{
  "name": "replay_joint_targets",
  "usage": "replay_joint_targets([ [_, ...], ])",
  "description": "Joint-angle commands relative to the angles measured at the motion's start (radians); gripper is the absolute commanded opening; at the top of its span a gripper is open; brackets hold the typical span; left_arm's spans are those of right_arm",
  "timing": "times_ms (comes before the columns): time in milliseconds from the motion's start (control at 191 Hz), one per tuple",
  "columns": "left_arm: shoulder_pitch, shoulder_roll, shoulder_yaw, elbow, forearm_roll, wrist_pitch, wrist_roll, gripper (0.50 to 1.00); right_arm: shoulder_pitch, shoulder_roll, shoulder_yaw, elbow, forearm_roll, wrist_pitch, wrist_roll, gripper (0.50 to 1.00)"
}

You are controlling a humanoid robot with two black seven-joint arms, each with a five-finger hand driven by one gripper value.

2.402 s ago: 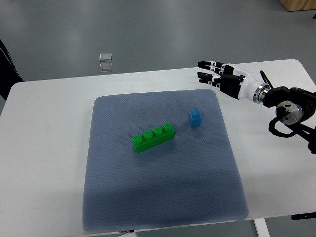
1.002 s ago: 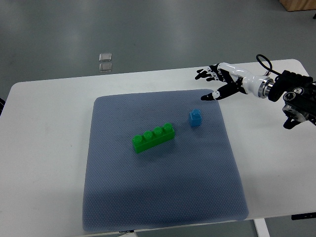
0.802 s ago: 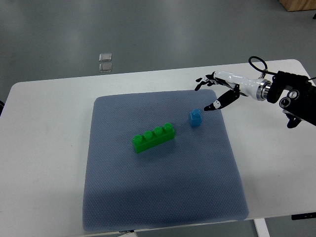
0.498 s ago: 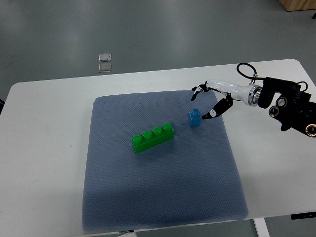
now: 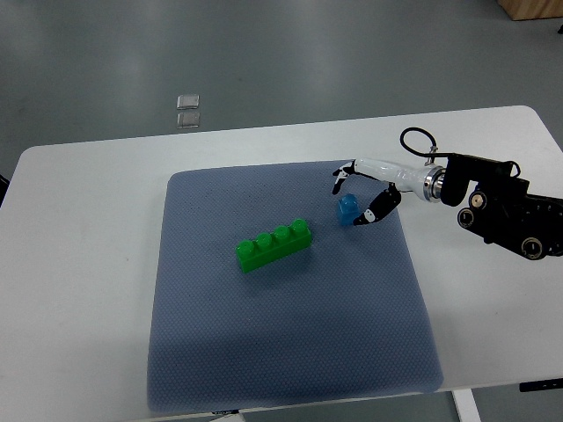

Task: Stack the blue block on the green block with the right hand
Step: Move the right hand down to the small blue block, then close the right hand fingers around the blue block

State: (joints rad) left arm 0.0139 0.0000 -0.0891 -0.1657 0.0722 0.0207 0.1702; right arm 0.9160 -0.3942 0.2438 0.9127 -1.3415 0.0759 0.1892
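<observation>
Top view shows our right hand (image 5: 354, 195) bracketing the small blue plastic block (image 5: 347, 209) on the grey mat (image 5: 290, 352), fingers spread, not yet clamped. We should pinch squarely before lifting toward the one long green four-stud brick (image 5: 274, 245) nearby. One blue block, one green

- Contact between the right hand (image 5: 356, 195) and the blue block (image 5: 347, 209) is being left unresolved: its fingers (image 5: 368, 216) are being shown too small, so touching and near cannot be told apart.
- The right arm (image 5: 506, 215) is being cut off by the right edge.
- The bench (image 5: 79, 290) is being clipped at the bottom.
- Two small clear squares (image 5: 187, 110) on the floor are being rendered too small to identify.
</observation>
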Motion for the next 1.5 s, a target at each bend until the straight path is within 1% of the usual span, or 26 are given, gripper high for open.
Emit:
replay_joint_targets([
  [0, 0.000, 0.000, 0.000, 0.000, 0.000, 0.001, 0.000, 1.000, 0.000, 0.000, -0.004, 0.000, -0.036, -0.015, 0.003, 0.819],
  [47, 0.000, 0.000, 0.000, 0.000, 0.000, 0.001, 0.000, 1.000, 0.003, 0.000, -0.014, 0.000, -0.045, -0.018, 0.003, 0.803],
  [341, 0.000, 0.000, 0.000, 0.000, 0.000, 0.001, 0.000, 1.000, 0.004, -0.002, -0.015, 0.009, -0.070, -0.018, 0.006, 0.795],
  [388, 0.000, 0.000, 0.000, 0.000, 0.000, 0.001, 0.000, 1.000, 0.004, 0.000, -0.015, 0.009, -0.079, -0.016, 0.006, 0.776],
  [441, 0.000, 0.000, 0.000, 0.000, 0.000, 0.001, 0.000, 1.000, 0.004, 0.000, -0.015, 0.009, -0.079, -0.016, 0.006, 0.776],
  [446, 0.000, 0.000, 0.000, 0.000, 0.000, 0.001, 0.000, 1.000, 0.004, 0.000, -0.015, 0.009, -0.093, -0.016, 0.007, 0.762],
  [514, 0.000, 0.000, 0.000, 0.000, 0.000, 0.001, 0.000, 1.000, 0.004, 0.000, -0.021, 0.009, -0.102, -0.016, 0.007, 0.740],
  [561, 0.000, 0.000, 0.000, 0.000, 0.000, 0.001, 0.000, 1.000, 0.004, 0.000, -0.021, 0.009, -0.102, -0.016, 0.007, 0.740],
  [566, 0.000, 0.000, 0.000, 0.000, 0.000, 0.001, 0.000, 1.000, 0.004, 0.000, -0.023, 0.009, -0.103, -0.016, 0.007, 0.725],
  [577, 0.000, 0.000, 0.000, 0.000, 0.000, 0.001, 0.000, 1.000, 0.004, 0.000, -0.023, 0.009, -0.104, -0.016, 0.007, 0.723],
  [792, 0.000, 0.000, 0.000, 0.000, 0.000, 0.001, 0.000, 1.000, 0.004, 0.000, -0.026, 0.009, -0.113, -0.016, 0.007, 0.711],
  [834, 0.000, 0.000, 0.000, 0.000, 0.000, 0.001, 0.000, 1.000, 0.004, 0.000, -0.031, 0.009, -0.120, -0.016, 0.007, 0.691],
  [881, 0.000, 0.000, 0.000, 0.000, 0.000, 0.001, 0.000, 1.000, 0.004, 0.000, -0.032, 0.009, -0.122, -0.016, 0.007, 0.686],
  [965, 0.000, 0.000, 0.000, 0.000, 0.000, 0.001, 0.000, 1.000, 0.004, 0.000, -0.038, 0.009, -0.123, -0.016, 0.007, 0.658],
  [1106, 0.000, 0.000, 0.000, 0.000, 0.000, 0.001, 0.000, 1.000, 0.004, 0.000, -0.038, 0.009, -0.123, -0.016, 0.007, 0.652],
  [1112, 0.000, 0.000, 0.000, 0.000, 0.000, 0.001, 0.000, 1.000, 0.004, -0.002, -0.038, 0.009, -0.126, -0.016, 0.007, 0.640],
  [1164, 0.000, 0.000, 0.000, 0.000, 0.000, 0.001, 0.000, 1.000, 0.004, -0.003, -0.038, 0.009, -0.137, -0.016, 0.007, 0.621],
  [1369, 0.000, 0.000, 0.000, 0.000, 0.000, 0.001, 0.000, 1.000, 0.004, -0.003, -0.038, 0.011, -0.145, -0.018, 0.007, 0.613],
  [1495, 0.000, 0.000, 0.000, 0.000, 0.000, 0.001, 0.000, 1.000, 0.006, -0.006, -0.038, 0.012, -0.145, -0.018, 0.009, 0.580],
])
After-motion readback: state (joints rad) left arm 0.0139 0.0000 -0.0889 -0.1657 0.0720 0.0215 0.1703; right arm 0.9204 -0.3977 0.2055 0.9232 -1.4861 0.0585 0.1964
